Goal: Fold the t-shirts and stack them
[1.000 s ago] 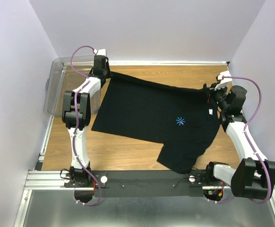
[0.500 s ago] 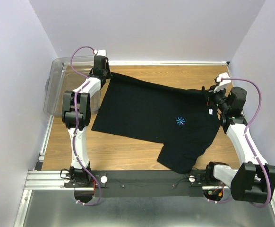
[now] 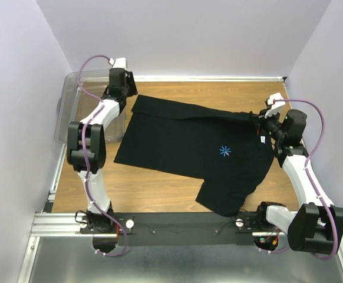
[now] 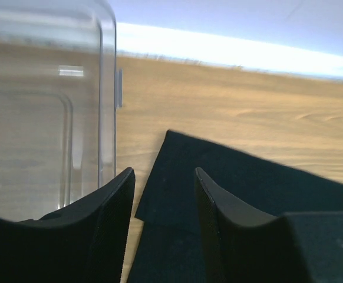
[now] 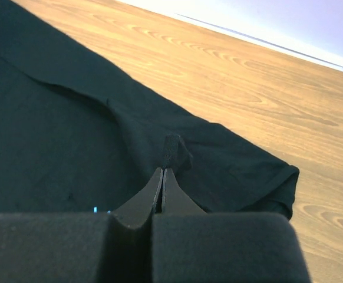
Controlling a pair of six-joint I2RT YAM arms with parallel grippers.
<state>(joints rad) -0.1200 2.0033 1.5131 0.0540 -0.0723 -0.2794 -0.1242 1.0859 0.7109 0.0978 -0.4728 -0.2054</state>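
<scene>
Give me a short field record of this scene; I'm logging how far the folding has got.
t-shirt: one, spread out on the table, far side folded over in a strip
logo: facing up
left gripper: open, over the t-shirt's corner next to the bin
right gripper: shut on a pinch of t-shirt cloth

At the bottom centre of the frame we see our right gripper (image 5: 162,177), its two dark fingers pressed together and pinching a small raised peak of the black t-shirt (image 5: 59,130). The cloth fills the left and middle of the frame, ending in a rolled edge at the right. A light-blue speck (image 5: 95,209) shows beside the fingers. The wooden table (image 5: 266,94) spans the upper right, under a pale wall (image 5: 289,23).
</scene>
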